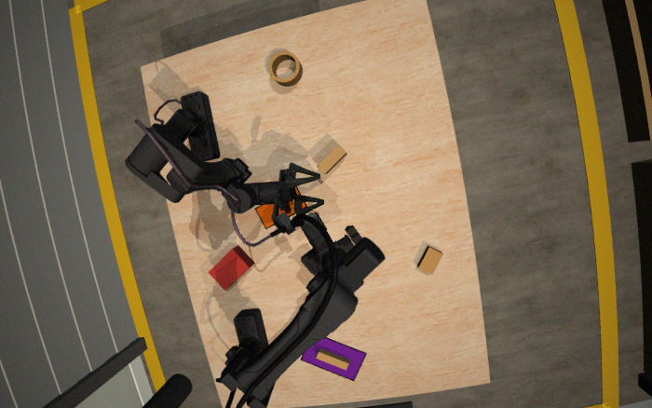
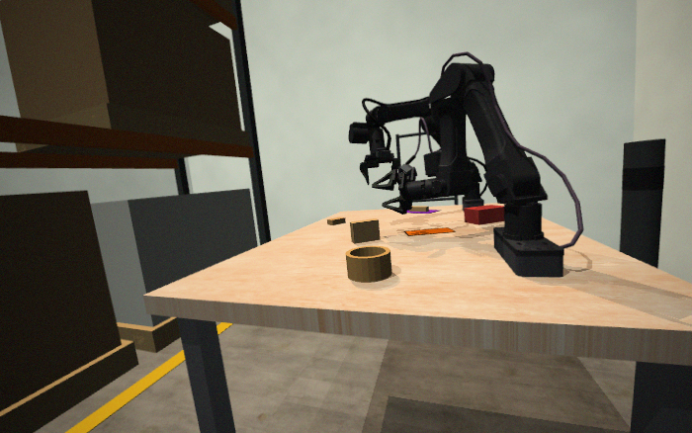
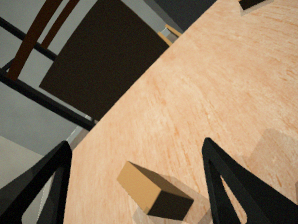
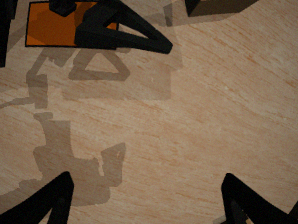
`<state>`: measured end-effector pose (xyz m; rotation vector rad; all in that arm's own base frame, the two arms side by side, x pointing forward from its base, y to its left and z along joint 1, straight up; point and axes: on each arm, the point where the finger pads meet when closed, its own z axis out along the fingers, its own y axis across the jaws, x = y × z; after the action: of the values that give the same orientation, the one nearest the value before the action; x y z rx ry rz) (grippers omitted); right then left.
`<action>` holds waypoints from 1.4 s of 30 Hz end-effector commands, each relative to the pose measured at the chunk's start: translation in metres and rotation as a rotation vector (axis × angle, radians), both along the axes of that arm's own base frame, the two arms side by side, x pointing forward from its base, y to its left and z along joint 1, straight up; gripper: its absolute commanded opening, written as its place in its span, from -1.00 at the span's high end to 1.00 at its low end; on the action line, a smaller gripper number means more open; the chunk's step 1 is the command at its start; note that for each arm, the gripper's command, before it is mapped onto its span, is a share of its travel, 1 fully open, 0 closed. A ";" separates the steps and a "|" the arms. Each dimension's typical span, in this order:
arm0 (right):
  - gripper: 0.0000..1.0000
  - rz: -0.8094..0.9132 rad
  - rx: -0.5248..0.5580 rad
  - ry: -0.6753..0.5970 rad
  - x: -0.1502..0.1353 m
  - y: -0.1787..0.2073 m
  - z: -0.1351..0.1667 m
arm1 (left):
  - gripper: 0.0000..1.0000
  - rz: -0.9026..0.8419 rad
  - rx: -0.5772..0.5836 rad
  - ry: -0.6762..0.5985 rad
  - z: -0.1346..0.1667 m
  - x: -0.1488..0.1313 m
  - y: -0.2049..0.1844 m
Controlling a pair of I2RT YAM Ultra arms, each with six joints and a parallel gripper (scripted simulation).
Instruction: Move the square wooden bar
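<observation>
The square wooden bar (image 1: 332, 359) lies flat on the purple rectangle (image 1: 335, 352) at the table's near edge, beside the right arm's base; it also shows far off in the exterior view (image 2: 419, 209). The orange rectangle (image 1: 271, 212) lies mid-table, partly hidden under both grippers, and shows in the right wrist view (image 4: 56, 23). My left gripper (image 1: 318, 188) is open and empty, held level above the orange rectangle's edge. My right gripper (image 2: 368, 173) is open and empty, pointing down from higher up beside it. Both are far from the bar.
A red block (image 1: 230, 266) lies left of the orange rectangle. One wooden block (image 1: 332, 158) lies just beyond the left gripper's fingers, another (image 1: 428, 259) toward the right edge. A wooden ring (image 1: 284, 67) stands at the far end.
</observation>
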<state>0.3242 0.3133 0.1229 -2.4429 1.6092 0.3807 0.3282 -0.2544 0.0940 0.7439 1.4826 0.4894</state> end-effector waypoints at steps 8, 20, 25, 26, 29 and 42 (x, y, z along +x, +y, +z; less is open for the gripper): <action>-1.00 0.000 0.007 -0.008 0.001 0.001 0.004 | -1.00 0.000 -0.014 -0.009 0.005 0.001 -0.001; -1.00 -0.017 0.018 -0.020 0.004 0.003 0.004 | -1.00 0.000 -0.014 -0.009 0.005 0.001 -0.001; -1.00 -0.103 0.041 -0.055 0.013 -0.002 0.006 | -1.00 0.000 -0.014 -0.009 0.005 0.001 -0.001; -1.00 -0.132 0.045 -0.061 0.013 -0.005 0.006 | -1.00 0.000 -0.014 -0.009 0.005 0.001 -0.001; -1.00 -0.210 0.054 -0.066 0.011 -0.016 0.006 | -1.00 0.000 -0.014 -0.009 0.005 0.001 -0.001; -1.00 -0.634 0.082 -0.075 -0.013 -0.087 -0.001 | -1.00 0.000 -0.014 -0.009 0.005 0.001 -0.001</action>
<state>0.3006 0.2390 0.1092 -1.9778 2.0794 0.3026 0.3282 -0.2544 0.0940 0.7439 1.4826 0.4894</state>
